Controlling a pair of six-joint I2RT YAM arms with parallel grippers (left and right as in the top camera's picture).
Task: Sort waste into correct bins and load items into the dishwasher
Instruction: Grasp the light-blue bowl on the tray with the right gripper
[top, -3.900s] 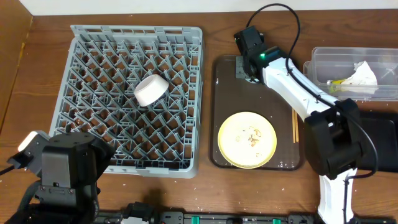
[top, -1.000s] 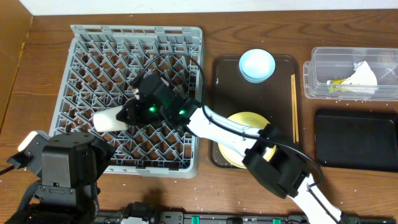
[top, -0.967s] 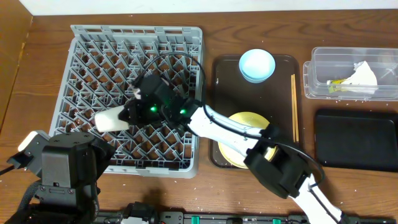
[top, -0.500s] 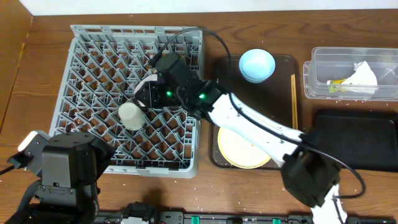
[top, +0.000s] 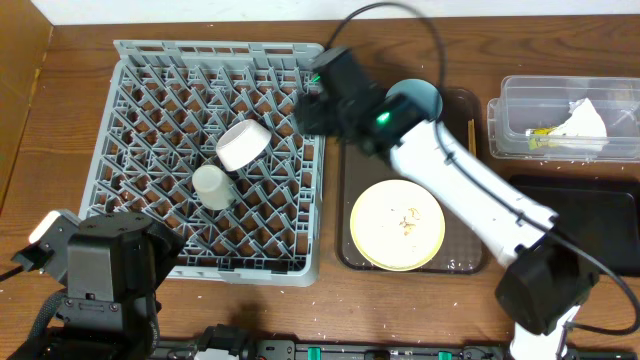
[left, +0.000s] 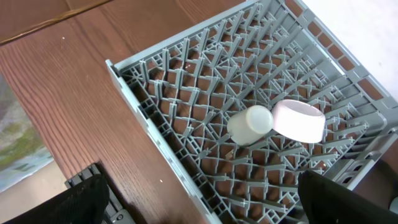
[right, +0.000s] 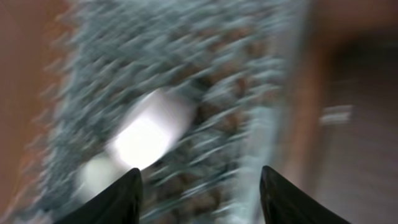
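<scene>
The grey dishwasher rack (top: 150, 90) holds a tipped white bowl (top: 243, 145) and a small white cup (top: 212, 186) lying side by side; both also show in the left wrist view, bowl (left: 300, 121) and cup (left: 250, 124). My right gripper (top: 308, 100) hangs open and empty over the rack's right edge; its wrist view is motion-blurred, with the gripper (right: 199, 199) to the right of the bowl (right: 149, 130). My left gripper (left: 205, 211) is open and empty at the rack's near-left corner. A pale yellow plate (top: 397, 224) with crumbs lies on the brown tray. The light blue cup (top: 428, 95) is partly hidden by the arm.
Chopsticks (top: 473, 135) lie along the right side of the dark brown tray (top: 350, 180). The clear tub (top: 520, 100) at the far right holds the crumpled napkin (top: 585, 122). The black bin (top: 610, 215) sits below it, partly behind my right arm.
My right gripper let go of the small white cup in the rack beside the bowl, opened, and swung back right toward the tray. The left arm has not moved.
</scene>
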